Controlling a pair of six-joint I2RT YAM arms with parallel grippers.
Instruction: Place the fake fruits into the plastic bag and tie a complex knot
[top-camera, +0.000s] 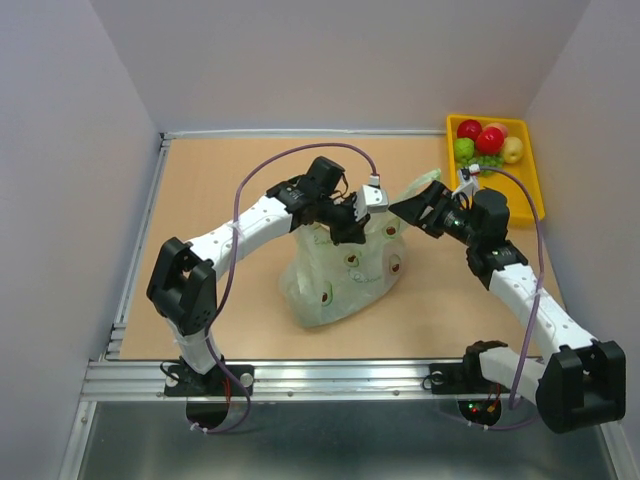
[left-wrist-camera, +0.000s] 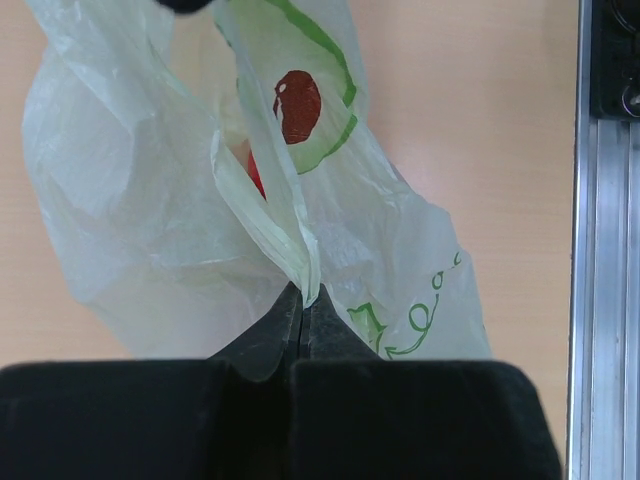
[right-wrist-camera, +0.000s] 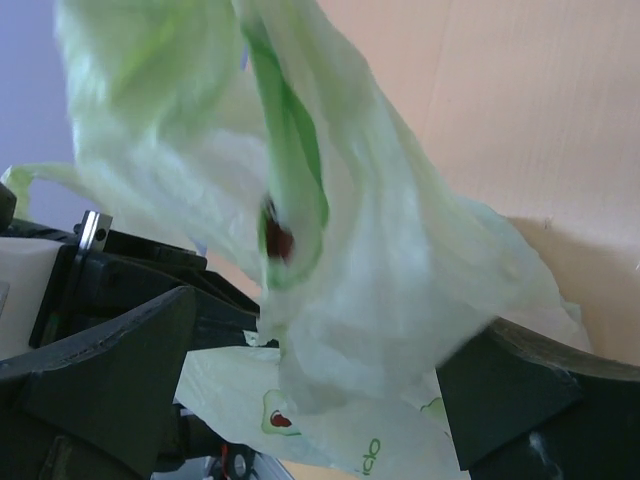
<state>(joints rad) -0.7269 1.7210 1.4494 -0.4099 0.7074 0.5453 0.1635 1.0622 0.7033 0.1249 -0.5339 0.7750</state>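
The pale-green plastic bag (top-camera: 340, 275) stands crumpled in the middle of the table, with avocado prints on it. My left gripper (top-camera: 352, 222) is shut on a fold at the bag's top edge. In the left wrist view the fingers (left-wrist-camera: 262, 335) pinch that fold of the bag (left-wrist-camera: 150, 200). My right gripper (top-camera: 414, 204) is open at the bag's upper right. In the right wrist view (right-wrist-camera: 330, 340) loose plastic of the bag (right-wrist-camera: 400, 290) hangs between its wide-spread jaws. The fake fruits (top-camera: 488, 141), red, green and yellow ones with grapes, lie in the tray at the far right.
The yellow tray (top-camera: 530, 170) sits at the table's far right corner. A metal rail (top-camera: 330, 378) runs along the near edge, and also shows in the left wrist view (left-wrist-camera: 605, 300). Grey walls enclose the table on three sides.
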